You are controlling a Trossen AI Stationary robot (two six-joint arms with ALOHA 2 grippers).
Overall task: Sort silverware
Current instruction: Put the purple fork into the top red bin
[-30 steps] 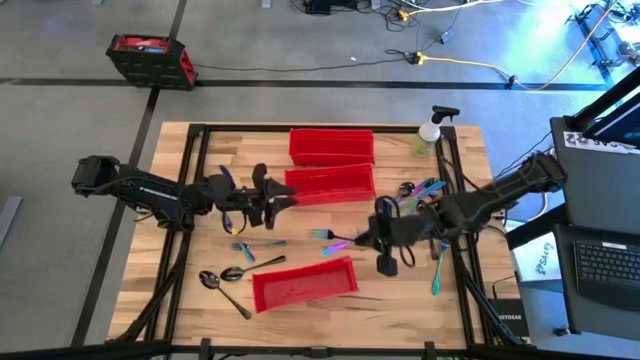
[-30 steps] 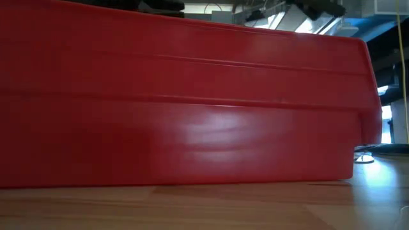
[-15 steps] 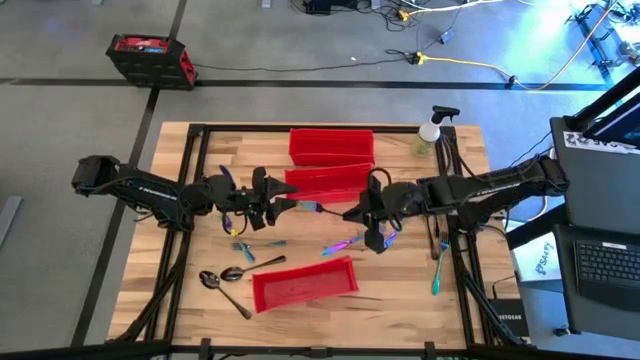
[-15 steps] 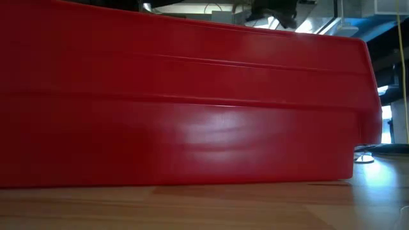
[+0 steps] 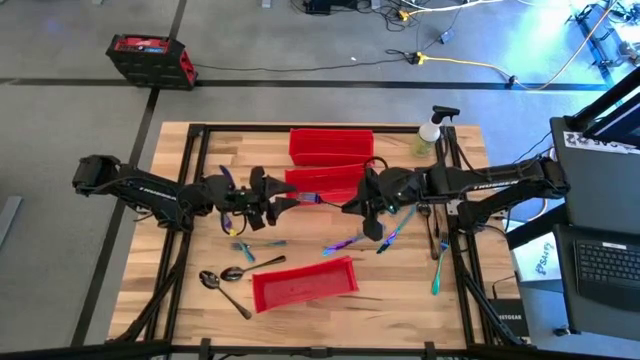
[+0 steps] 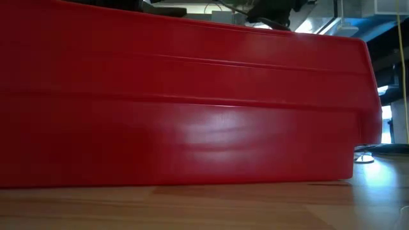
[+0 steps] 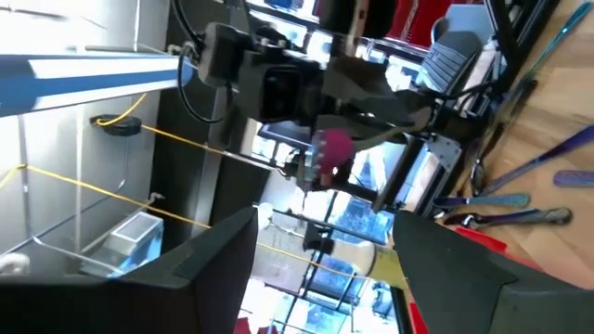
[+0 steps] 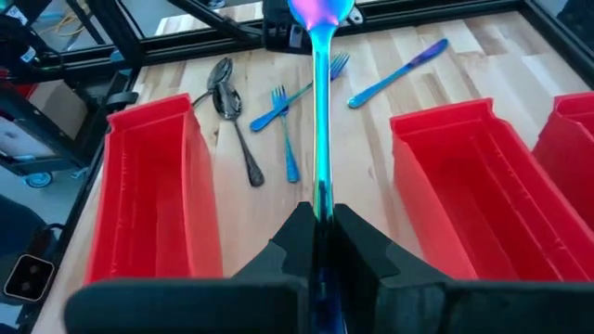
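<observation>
Right pincer [image 8: 320, 243] closed on an iridescent fork [image 8: 318, 102], handle clamped between the fingers, tines sticking straight out ahead along the pincer's own axis. In the high view the right pincer [image 5: 372, 205] hangs just off the right end of the middle red bin [image 5: 330, 184], fork's long axis running leftward along the bin's front toward the left pincer. Key relation: the middle red bin lies just beyond the held fork, the far red bin [image 5: 332, 146] just beyond it, the near red bin [image 5: 303, 283] well apart toward the front edge; so the right arm is the one nearest a drop, and the fork probably has to be turned to run lengthwise with whichever bin takes forks. Can't tell from here which bin that is. Left pincer [image 5: 281, 205] sits at the left end of the same middle bin, fingers spread apart, nothing seen between them in the left wrist view; the two pincers face each other across that bin, so some crowding risk if both go in. Loose silverware on the wooden surface [image 5: 190, 300]: two dark spoons [image 5: 222, 278] front-left, blue forks [image 5: 256, 246] below the left pincer, an iridescent piece [image 5: 338, 245] between the bins, a teal piece [image 5: 438, 270] by the right edge, a cluster [image 5: 425, 192] under the right arm. Spray bottle [image 5: 430, 132] in the far-right corner. Low view blocked by a red bin wall.
</observation>
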